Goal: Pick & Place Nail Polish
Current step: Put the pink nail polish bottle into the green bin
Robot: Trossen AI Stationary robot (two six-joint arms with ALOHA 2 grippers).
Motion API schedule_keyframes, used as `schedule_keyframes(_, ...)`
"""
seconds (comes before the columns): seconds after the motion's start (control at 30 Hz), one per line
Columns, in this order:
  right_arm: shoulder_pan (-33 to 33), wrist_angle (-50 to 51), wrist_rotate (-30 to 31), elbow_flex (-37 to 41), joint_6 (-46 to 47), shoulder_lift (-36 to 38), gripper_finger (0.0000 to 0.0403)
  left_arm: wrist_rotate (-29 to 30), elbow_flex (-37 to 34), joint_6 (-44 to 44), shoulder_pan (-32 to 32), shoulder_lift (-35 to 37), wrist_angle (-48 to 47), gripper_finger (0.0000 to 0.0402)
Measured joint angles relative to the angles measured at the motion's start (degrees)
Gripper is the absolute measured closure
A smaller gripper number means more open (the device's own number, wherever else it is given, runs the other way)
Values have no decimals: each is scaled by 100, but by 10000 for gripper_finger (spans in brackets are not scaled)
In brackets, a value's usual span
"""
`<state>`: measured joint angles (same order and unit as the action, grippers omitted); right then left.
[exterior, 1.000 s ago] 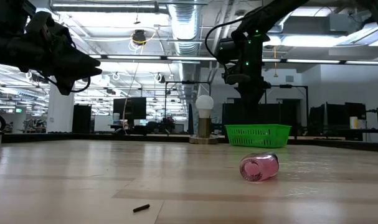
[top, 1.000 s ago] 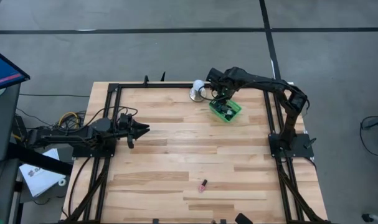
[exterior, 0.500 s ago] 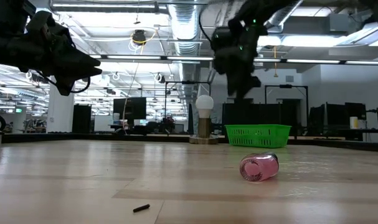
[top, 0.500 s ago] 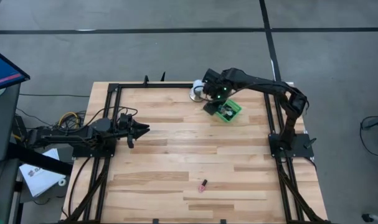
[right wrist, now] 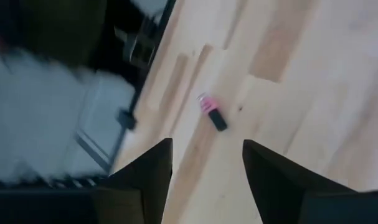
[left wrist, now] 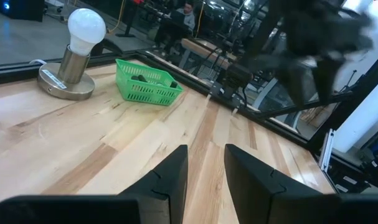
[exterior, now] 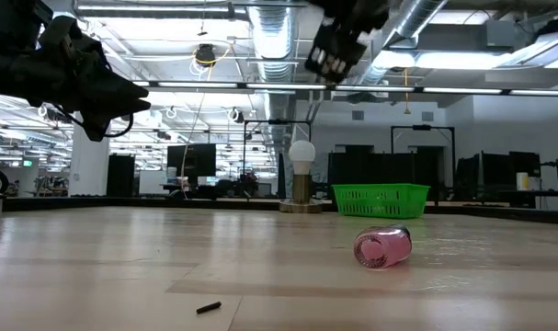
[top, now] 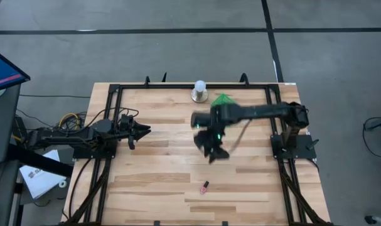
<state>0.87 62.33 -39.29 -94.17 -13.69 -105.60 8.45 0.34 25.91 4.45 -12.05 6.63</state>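
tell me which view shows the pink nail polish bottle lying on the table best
The low view: the pink nail polish bottle lies on its side, large and close. The high view shows only a tiny speck. The right wrist view shows it small, with its dark cap, beyond the open right end effector. The left wrist view misses it.

Wood table (top: 165, 163): basket (top: 224, 100), lamp (top: 199, 91), bottle (top: 204, 186).

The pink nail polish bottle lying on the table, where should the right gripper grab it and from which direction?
The pink nail polish bottle lies on its side on the table, alone, dark cap at one end. Probably best to come straight down with the right gripper, now open above the table's middle, and close across the pink body, fingers crosswise to its length; the cap looks narrower.
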Motion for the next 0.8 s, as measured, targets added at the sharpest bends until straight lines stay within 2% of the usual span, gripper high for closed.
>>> schedule_keyframes(0.13,-745,-20,993,0,-907,-2,213,0,0,-4,0,0,-2,301)
schedule_keyframes(0.23,-1146,-117,1829,0,-1197,-2,213,0,0,-4,2,2,-4,301)
schedule_keyframes(0.43,-1734,-427,2101,2,-1192,-68,203,0,0,-10,1,0,-13,301)
schedule_keyframes(0.57,-2127,-757,2686,2,-1159,-63,191,-42,0,-69,1,0,-20,301)
schedule_keyframes(0.63,-2267,-944,2915,2,-1020,-63,188,-132,0,-147,1,0,-18,301)
schedule_keyframes(0.8,-2436,-1289,3042,94,-385,-297,187,-181,0,-160,0,0,-20,301)
